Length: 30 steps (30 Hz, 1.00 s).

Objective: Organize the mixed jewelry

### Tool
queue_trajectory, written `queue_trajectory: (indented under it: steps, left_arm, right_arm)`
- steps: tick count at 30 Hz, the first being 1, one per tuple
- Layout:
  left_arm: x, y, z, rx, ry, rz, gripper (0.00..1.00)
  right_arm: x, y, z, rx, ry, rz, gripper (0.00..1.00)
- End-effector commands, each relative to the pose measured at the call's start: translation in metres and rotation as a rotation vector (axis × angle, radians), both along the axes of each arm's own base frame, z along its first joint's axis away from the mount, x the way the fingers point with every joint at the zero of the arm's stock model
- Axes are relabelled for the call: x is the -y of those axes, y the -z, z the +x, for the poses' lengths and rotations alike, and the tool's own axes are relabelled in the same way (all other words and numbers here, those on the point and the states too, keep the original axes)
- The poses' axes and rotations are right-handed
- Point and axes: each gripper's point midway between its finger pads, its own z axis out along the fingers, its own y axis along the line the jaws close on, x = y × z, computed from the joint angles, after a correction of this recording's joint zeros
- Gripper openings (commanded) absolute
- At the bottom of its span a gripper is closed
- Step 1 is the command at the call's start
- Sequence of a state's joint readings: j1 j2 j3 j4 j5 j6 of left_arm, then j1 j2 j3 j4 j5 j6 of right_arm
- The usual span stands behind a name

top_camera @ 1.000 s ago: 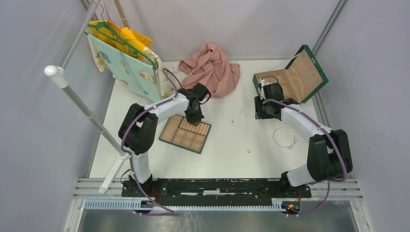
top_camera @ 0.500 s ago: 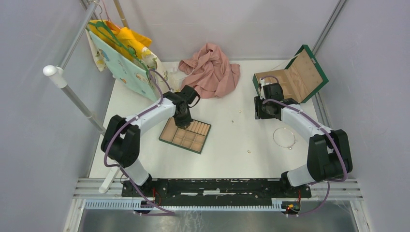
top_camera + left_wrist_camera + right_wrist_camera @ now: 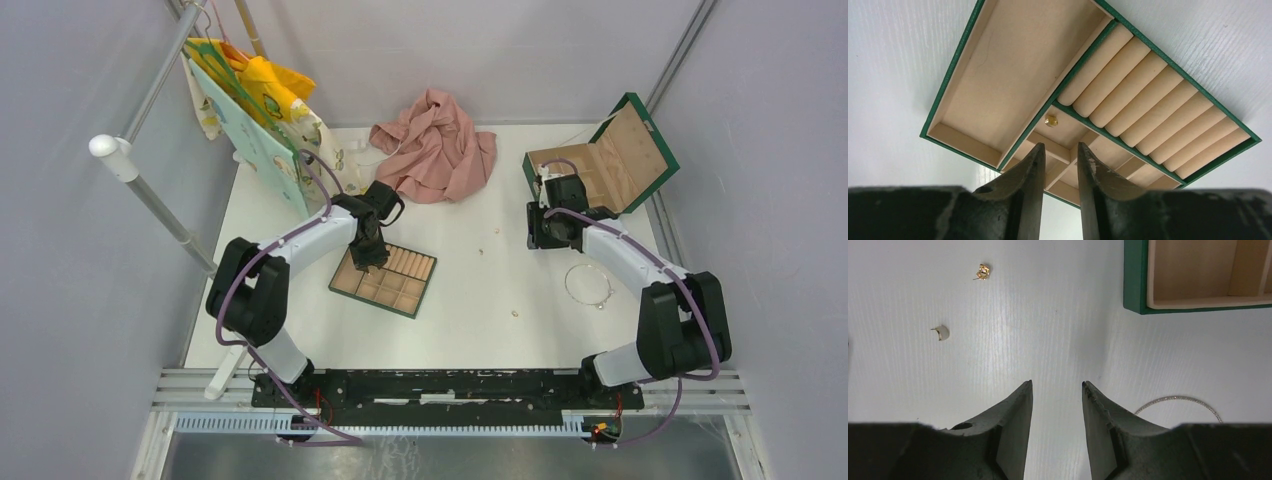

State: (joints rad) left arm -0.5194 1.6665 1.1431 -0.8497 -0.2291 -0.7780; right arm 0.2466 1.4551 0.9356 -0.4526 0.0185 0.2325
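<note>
The tan compartmented tray (image 3: 403,291) lies left of centre. My left gripper (image 3: 368,262) hovers over it, open and empty (image 3: 1061,146). Just beyond its tips, one tiny gold piece (image 3: 1051,120) of the mixed jewelry rests in a small compartment of the tray (image 3: 1013,65). My right gripper (image 3: 545,236) stands open and empty (image 3: 1056,383) over bare table by the green box (image 3: 600,165). Ahead of it lie a gold piece (image 3: 982,271) and a pale piece (image 3: 941,332). The silvery wire loop (image 3: 567,284) lies to its right (image 3: 1175,397). Another small piece (image 3: 515,313) sits mid-table.
A crumpled pink cloth (image 3: 435,145) lies at the back centre. Printed bags on hangers (image 3: 255,110) hang from a slanted rail (image 3: 150,195) at the back left, close to my left arm. The green box's corner (image 3: 1135,275) shows in the right wrist view.
My left arm has swung left across the tray and its jaws have opened; a gold piece now lies in a small compartment. The right arm has not moved.
</note>
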Motion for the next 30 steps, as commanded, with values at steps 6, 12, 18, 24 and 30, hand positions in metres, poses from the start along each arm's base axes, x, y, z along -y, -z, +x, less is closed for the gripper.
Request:
queue_trajectory:
  steps: [6, 12, 18, 24, 30]
  left_arm:
    - [0.068, -0.062, 0.029, 0.222, 0.272, -0.002, 0.41]
    - [0.158, -0.067, 0.037, 0.241, 0.511, -0.073, 0.44]
    - [0.213, -0.051, 0.059, 0.212, 0.62, -0.121, 0.45]
    - [0.233, -0.023, 0.059, 0.167, 0.736, -0.074, 0.47]
    - [0.253, -0.012, 0.061, 0.178, 0.748, -0.083, 0.47]
  right_arm:
    - [0.007, -0.024, 0.004, 0.103, 0.046, 0.001, 0.47]
    - [0.024, -0.038, 0.004, 0.157, 0.11, -0.058, 0.47]
    - [0.039, -0.045, -0.009, 0.187, 0.146, -0.103, 0.48]
    - [0.046, -0.043, -0.023, 0.184, 0.16, -0.122, 0.48]
    - [0.047, -0.04, -0.027, 0.172, 0.157, -0.124, 0.48]
